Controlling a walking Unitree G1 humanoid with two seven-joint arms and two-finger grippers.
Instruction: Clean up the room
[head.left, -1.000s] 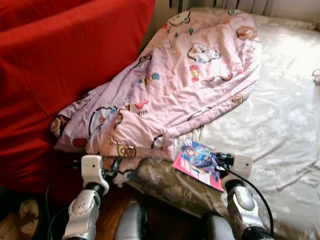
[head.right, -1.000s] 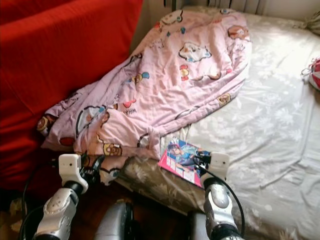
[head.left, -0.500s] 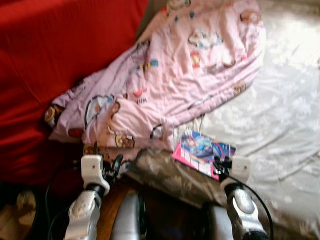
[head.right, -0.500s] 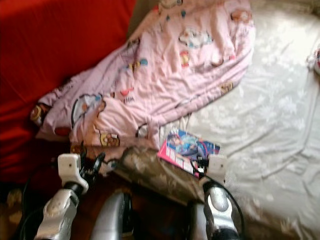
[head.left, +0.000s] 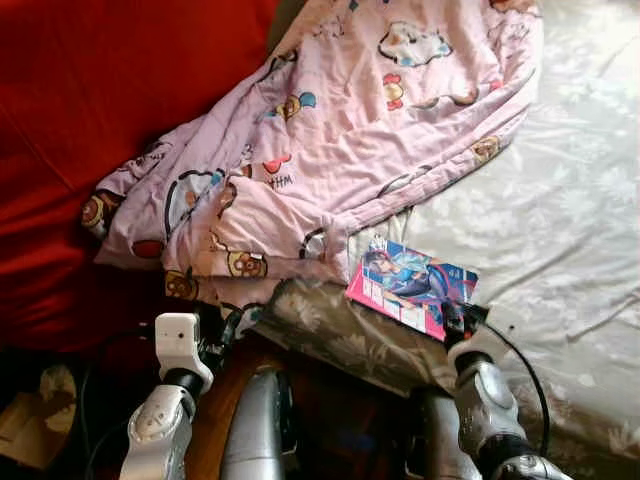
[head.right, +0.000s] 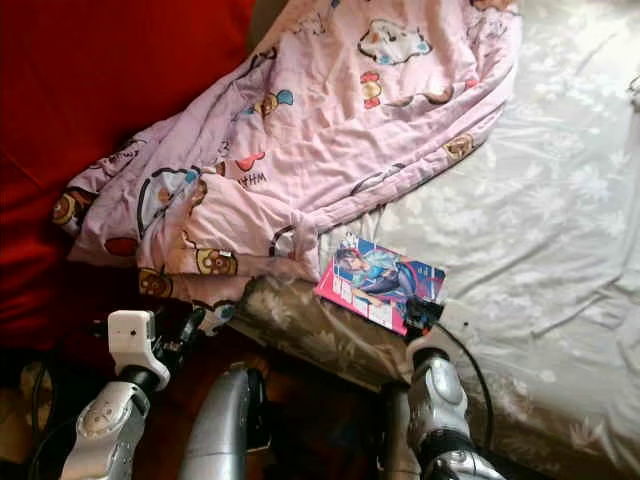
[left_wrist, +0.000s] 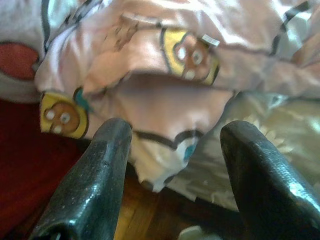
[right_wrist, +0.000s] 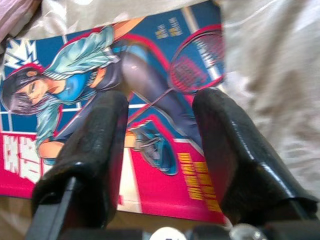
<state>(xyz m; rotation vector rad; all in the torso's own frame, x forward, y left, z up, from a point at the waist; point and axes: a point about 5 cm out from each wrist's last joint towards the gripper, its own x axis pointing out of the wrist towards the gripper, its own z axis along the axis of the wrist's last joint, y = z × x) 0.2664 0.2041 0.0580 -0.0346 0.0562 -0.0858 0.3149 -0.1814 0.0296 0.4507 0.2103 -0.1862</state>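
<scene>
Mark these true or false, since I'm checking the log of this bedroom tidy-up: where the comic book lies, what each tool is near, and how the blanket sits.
1. The comic book lies on the bed sheet near the bed's edge. True.
2. The right tool is shut on the comic book. False: its fingers are open, just above the cover.
3. The pink blanket is folded in a neat stack. False: it lies crumpled, one corner hanging over the bed's edge.
4. The left tool is open, facing that hanging corner. True.
5. A red cushion is beside the blanket. True.
</scene>
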